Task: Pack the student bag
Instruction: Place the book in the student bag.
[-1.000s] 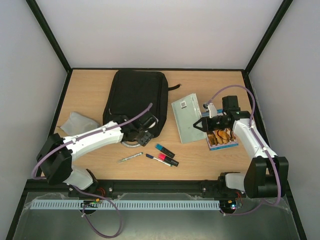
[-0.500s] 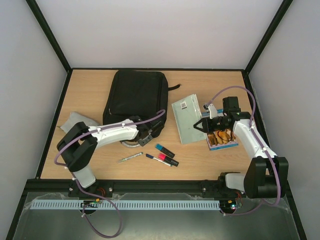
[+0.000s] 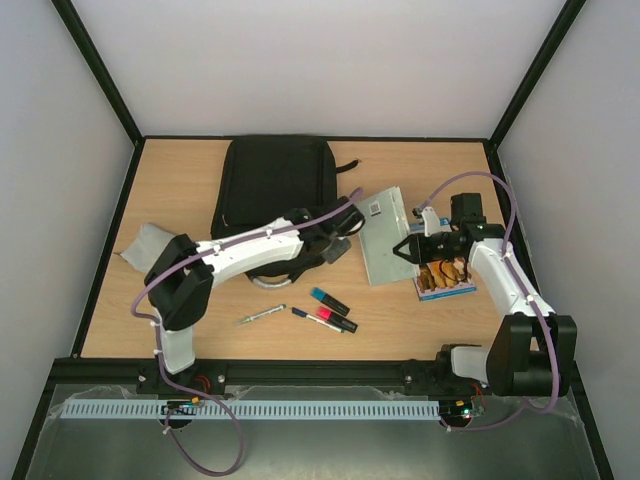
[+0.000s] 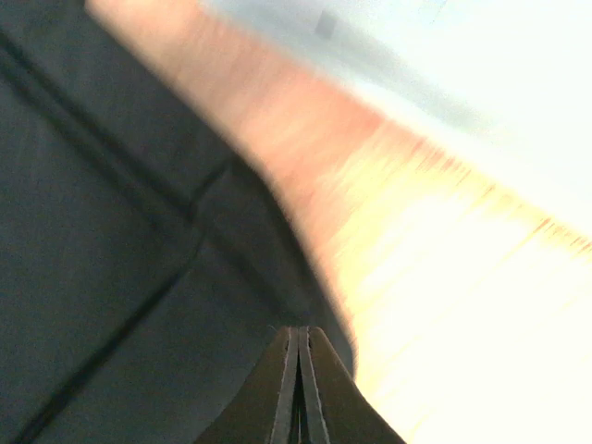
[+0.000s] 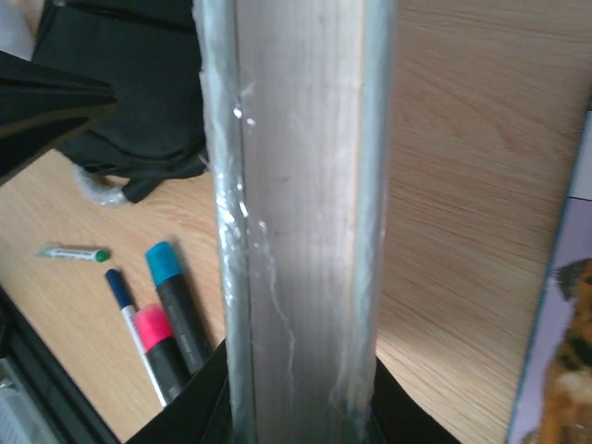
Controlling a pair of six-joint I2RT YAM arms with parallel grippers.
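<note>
Black student bag (image 4: 111,231), wooden table (image 4: 444,305) (blurred), left gripper (image 4: 298,335) jaws pressed together

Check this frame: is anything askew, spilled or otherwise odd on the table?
The grey wrapped book is tipped up at an angle, clamped by the jaws of the right gripper, rather than lying flat like the picture book beside it. Nothing looks spilled or damaged.

From above and behind, we see the whole table (image 3: 400,320). Our left wrist view hugs the backpack (image 4: 102,277); our right, hard against a book (image 5: 305,185), shares the markers (image 5: 180,319) with the overhead.
</note>
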